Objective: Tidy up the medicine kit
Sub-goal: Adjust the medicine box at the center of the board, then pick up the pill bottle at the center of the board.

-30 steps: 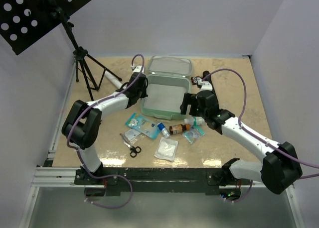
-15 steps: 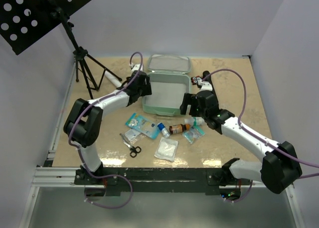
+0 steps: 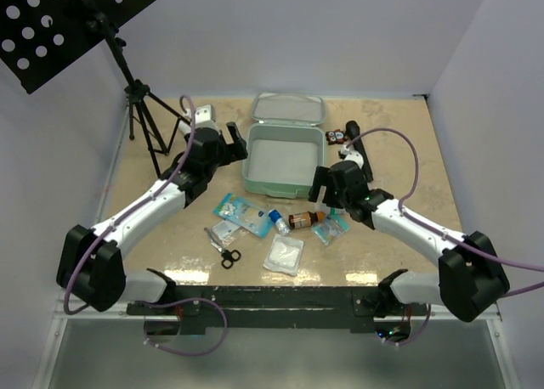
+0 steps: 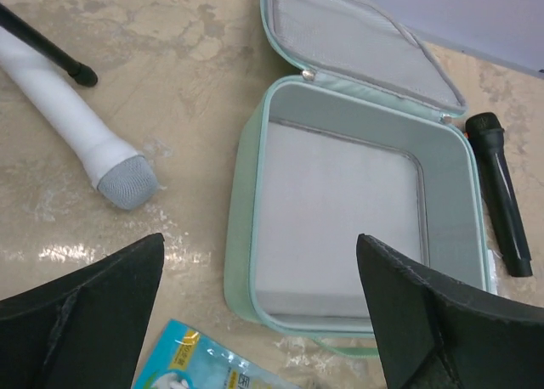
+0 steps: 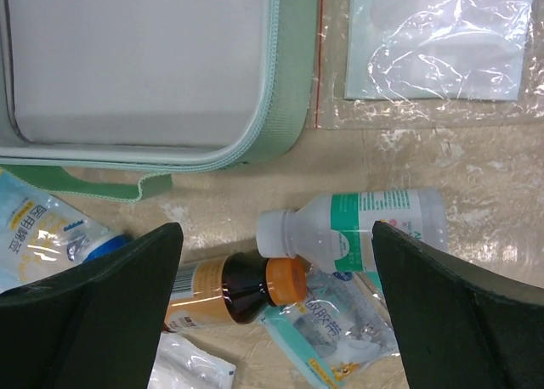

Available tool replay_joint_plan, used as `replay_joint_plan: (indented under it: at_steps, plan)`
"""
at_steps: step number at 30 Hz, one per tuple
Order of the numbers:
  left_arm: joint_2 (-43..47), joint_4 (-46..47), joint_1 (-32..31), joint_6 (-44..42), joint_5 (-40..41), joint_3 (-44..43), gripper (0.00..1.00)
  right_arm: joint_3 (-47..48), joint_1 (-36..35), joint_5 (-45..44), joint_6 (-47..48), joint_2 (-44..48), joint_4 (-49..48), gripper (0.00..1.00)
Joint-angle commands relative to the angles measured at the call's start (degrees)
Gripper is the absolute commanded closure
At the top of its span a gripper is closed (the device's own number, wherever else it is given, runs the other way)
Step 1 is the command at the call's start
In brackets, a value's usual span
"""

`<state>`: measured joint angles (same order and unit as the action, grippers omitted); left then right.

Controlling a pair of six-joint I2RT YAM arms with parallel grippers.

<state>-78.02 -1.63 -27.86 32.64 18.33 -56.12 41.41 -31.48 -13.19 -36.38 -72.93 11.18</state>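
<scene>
The medicine kit lies unzipped at the middle of the table's far half. Its lid is folded back and its tray is bare, with the supplies scattered just in front of it. The left gripper hangs beside the case's left wall, jaws spread wide and holding nothing. The right gripper, equally wide apart and empty, hovers over the near right corner, directly above a white-capped bottle and an amber bottle lying side by side.

Nothing appears packed, so loading looks to be just starting, with the right arm best placed to begin. Its next move calls for dropping onto the white-capped bottle, closing across the body and keeping clear of the packet beneath. The bottle then needs lifting over the green rim.
</scene>
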Motion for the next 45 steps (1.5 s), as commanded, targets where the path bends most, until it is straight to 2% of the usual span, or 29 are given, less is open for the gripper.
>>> replay_joint_plan:
  at_steps: [1, 6, 10, 14, 17, 22, 29, 31, 37, 41, 45]
  plan:
    - [4.53, 3.56, -1.14, 4.79, -4.26, 7.41, 0.0, 0.08, -0.59, -3.15, -4.13, 3.57, 2.35, 0.02]
    - [11.47, 6.19, -1.59, 9.45, -9.0, 15.67, 0.0, -0.36, -4.54, -4.82, -6.32, 9.63, 5.95, 0.13]
    - [13.86, 9.09, -2.46, 11.39, -14.09, 19.46, 0.0, -2.47, -9.72, -2.37, -11.42, 10.79, 5.7, 0.2]
    - [11.93, 10.68, -9.66, 11.13, -13.68, 19.21, 0.0, -5.98, -11.23, 1.41, -16.08, 11.49, 2.45, 0.22]
    - [10.87, 11.21, -12.48, 11.3, -12.35, 19.38, 0.0, -7.65, -11.23, 1.59, -18.19, 12.45, 1.13, 0.22]
    - [11.31, 9.2, -12.92, 8.67, -10.16, 19.21, 0.0, -8.01, -11.23, 0.45, -17.5, 13.34, 0.51, 0.21]
    - [14.64, -2.31, -11.79, 7.96, -3.21, 15.25, 0.0, -3.71, -11.23, -1.05, -14.34, 12.19, 2.62, 0.15]
    - [17.01, -4.6, -10.12, 8.66, -3.56, 14.55, 0.0, -2.57, -11.23, 0.0, -13.28, 12.89, 2.36, 0.13]
    - [23.69, -2.94, -4.4, 9.89, -12.61, 17.7, 0.0, 0.08, -11.23, -0.61, -10.99, 15.09, 3.76, 0.08]
    - [25.72, -6.45, -3.7, 14.46, -8.32, 18.85, 0.0, -0.01, -11.14, -2.18, -10.12, 17.73, 2.97, 0.07]
    - [25.72, -6.9, -2.82, 12.98, -12.08, 17.54, 0.0, 0.43, -11.23, -4.12, -10.03, 18.17, 1.83, 0.04]
